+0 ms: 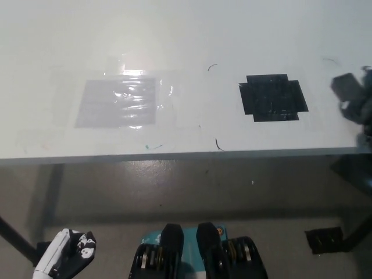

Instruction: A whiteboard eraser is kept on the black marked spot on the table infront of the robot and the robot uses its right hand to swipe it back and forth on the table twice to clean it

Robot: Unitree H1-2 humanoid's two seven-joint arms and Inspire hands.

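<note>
Right hand (361,107) gripping grey eraser (346,87) at white table's (186,46) right edge, black marked spot (273,97) bare, left hand (65,261) low, grip unclear

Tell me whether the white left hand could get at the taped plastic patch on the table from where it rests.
Probably not as it rests: the left hand hangs low, below the table edge; nothing covers the plastic patch.
</note>
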